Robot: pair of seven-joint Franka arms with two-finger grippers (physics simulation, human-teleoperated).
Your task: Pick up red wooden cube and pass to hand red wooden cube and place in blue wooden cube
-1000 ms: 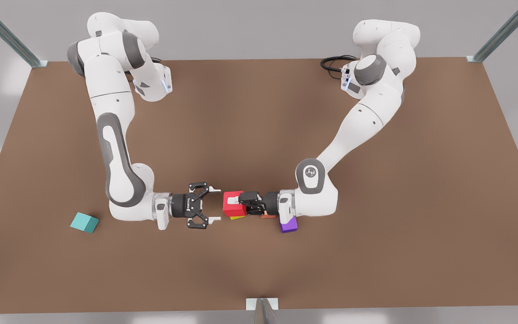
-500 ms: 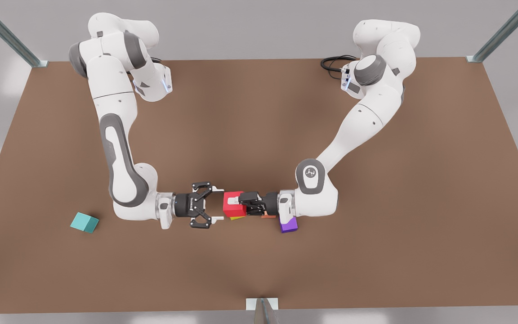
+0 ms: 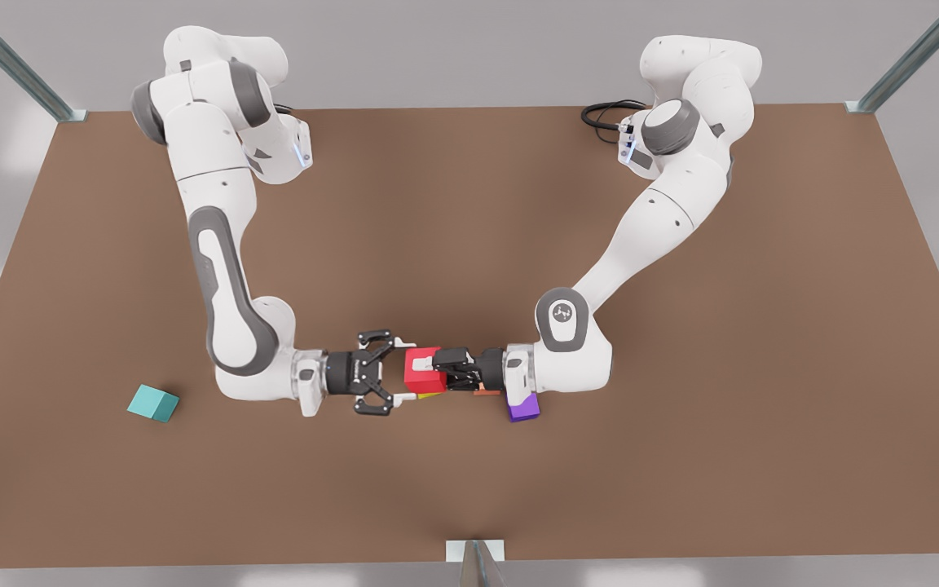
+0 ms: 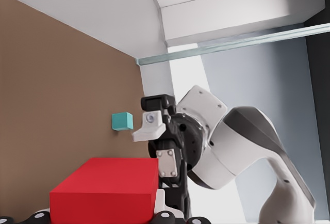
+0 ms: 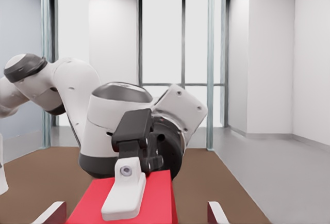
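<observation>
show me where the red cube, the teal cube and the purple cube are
red wooden cube (image 3: 423, 371), front view, its top face
blue wooden cube (image 3: 153, 403), front view, its teal top face
purple cube (image 3: 524, 409), front view, its visible side

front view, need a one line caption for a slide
Mid-air handover: left gripper holds the red wooden cube while the open right gripper closes in around it; blue wooden cube waits on the table.

Yellow cube (image 3: 430, 395) & orange cube (image 3: 486, 392) — mostly hidden under the hands.
</observation>
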